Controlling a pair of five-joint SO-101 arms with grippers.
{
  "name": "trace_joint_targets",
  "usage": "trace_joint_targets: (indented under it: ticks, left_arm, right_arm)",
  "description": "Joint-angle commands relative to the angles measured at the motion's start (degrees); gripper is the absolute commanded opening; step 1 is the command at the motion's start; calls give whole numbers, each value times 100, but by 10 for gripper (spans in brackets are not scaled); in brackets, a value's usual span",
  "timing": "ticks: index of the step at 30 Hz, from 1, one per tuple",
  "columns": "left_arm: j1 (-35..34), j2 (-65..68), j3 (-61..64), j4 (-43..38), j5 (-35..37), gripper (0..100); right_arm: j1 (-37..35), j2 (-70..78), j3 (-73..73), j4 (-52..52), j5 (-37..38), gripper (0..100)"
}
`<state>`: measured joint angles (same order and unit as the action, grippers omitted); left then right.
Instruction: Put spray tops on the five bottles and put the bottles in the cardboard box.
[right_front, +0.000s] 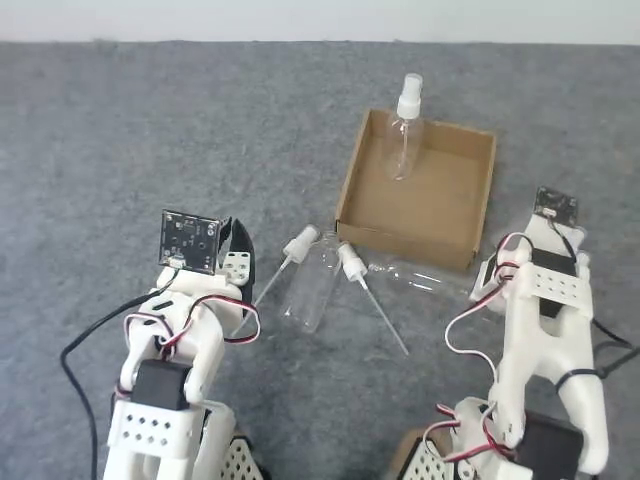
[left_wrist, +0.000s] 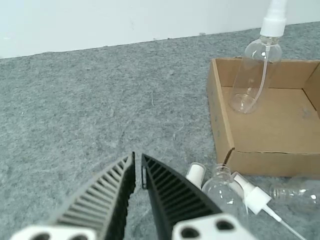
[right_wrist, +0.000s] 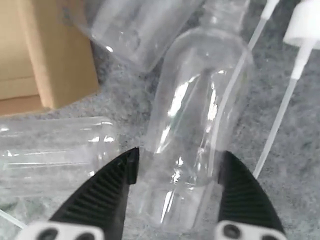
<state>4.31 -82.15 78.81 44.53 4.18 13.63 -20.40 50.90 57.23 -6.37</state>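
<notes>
The left claw (left_wrist: 138, 167) is almost closed, with only a thin slit between its two black fingers, and it holds nothing. Just ahead of this claw a clear bottle (left_wrist: 222, 189) lies on the grey tabletop (left_wrist: 100, 100) with its neck open. A loose spray top (left_wrist: 196, 175) lies just beside the neck. A second spray top (left_wrist: 254, 197), with its thin tube, lies on the other side of the bottle.

The right claw (right_wrist: 177, 159) is about half open. Another lying bottle (right_wrist: 195, 115) is seen between its two fingers, but I cannot tell if the fingers touch it. Two more clear bottles (right_wrist: 50, 150) lie beyond this claw, near a corner of the cardboard box (right_wrist: 55, 65).

Farther ahead of the left claw, past the lying bottles, stands this cardboard box, open at the top. Inside it, by the far wall, the capped bottle (left_wrist: 252, 75) stands upright with a white spray top on it.
</notes>
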Motion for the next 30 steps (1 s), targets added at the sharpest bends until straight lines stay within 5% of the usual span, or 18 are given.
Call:
trace_joint_targets:
  ticks: [1,8,21,25,30]
  left_arm:
    - [26,-62,-31,-167,44,11]
    - [26,-70,-31,-158,44,11]
    - [26,-79,-31,-158,44,11]
    - [26,-79,-31,-158,35,11]
    - [26,-79,-31,-158,35,11]
  right_arm:
    - [40,-277,-35,-92,-62,145]
    - [620,-312,-501,523,62,135]
    - [1587,-312,-2796,2651,1407,133]
    - [1877,-382,-2813,2818,2356,132]
    - [2607,-804,-2567,2791,4545,136]
